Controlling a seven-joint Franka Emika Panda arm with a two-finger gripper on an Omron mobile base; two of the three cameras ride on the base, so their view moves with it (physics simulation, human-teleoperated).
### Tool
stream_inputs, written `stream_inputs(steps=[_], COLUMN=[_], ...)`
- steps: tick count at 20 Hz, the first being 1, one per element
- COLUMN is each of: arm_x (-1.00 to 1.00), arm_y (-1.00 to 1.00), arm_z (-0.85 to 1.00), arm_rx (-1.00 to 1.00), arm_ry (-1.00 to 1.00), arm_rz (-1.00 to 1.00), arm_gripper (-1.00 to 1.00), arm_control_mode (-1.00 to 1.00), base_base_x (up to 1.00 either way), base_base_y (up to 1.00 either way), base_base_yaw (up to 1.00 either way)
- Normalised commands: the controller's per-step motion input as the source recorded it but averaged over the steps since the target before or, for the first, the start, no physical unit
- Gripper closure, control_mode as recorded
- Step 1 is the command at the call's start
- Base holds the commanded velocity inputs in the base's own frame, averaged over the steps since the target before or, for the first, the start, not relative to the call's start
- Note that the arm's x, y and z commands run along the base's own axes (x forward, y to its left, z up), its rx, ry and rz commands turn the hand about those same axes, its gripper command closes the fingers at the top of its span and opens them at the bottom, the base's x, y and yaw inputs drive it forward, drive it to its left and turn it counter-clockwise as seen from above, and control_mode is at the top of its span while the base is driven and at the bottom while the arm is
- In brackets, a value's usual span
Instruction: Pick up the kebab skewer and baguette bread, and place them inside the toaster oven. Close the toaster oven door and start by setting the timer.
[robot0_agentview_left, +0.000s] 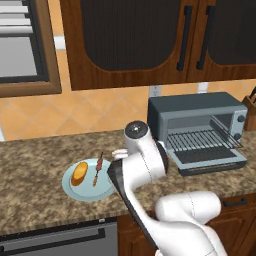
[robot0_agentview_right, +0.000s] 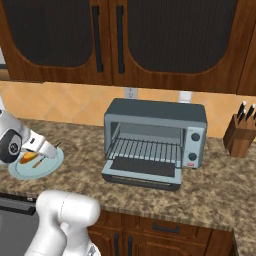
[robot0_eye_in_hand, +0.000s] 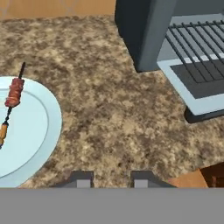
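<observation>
Presently the gripper (robot0_eye_in_hand: 109, 178) shows at the bottom centre of the hand view as two dark tips standing apart with only bare granite between them, so it is open and holds nothing. It hangs over the counter (robot0_eye_in_hand: 109, 109) between the plate (robot0_eye_in_hand: 41, 144) at the left edge of that view and the toaster oven (robot0_eye_in_hand: 144, 35) at the upper right. Nothing of the task is done. One kebab skewer (robot0_agentview_left: 98, 169) and one baguette bread (robot0_agentview_left: 79, 173) lie side by side on the single pale blue plate, at lower left of the left base view, the skewer to the right of the loaf and apparently just apart from it, though the rendering is too coarse to be certain. The one toaster oven stands at centre of the right base view, its wire rack (robot0_agentview_right: 145, 148) bare. The toaster oven door (robot0_agentview_right: 142, 172) is folded down flat. Two round knobs (robot0_agentview_right: 194, 136) are counted on its right side. Remaining, in my judgement: both pickups, both placements, closing the door, and setting the timer.
</observation>
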Motion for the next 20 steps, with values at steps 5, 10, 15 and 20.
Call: stream_inputs(steps=[5, 10, 15, 20], arm_x=[0.57, 0.44, 0.39, 0.26], arm_y=[1.00, 0.15, 0.53, 0.53], arm_z=[-0.35, -0.20, -0.39, -0.52], arm_rx=[0.07, 0.13, 0.04, 0.00], arm_ry=[0.05, 0.27, 0.25, 0.13], arm_rz=[-0.07, 0.04, 0.04, 0.00], arm_gripper=[-1.00, -1.00, -1.00, -1.00], arm_control_mode=[-1.00, -1.00, -1.00, -1.00], base_base_x=[0.00, 0.00, 0.00, 0.00], base_base_y=[0.00, 0.00, 0.00, 0.00], base_base_yaw=[0.00, 0.00, 0.00, 0.00])
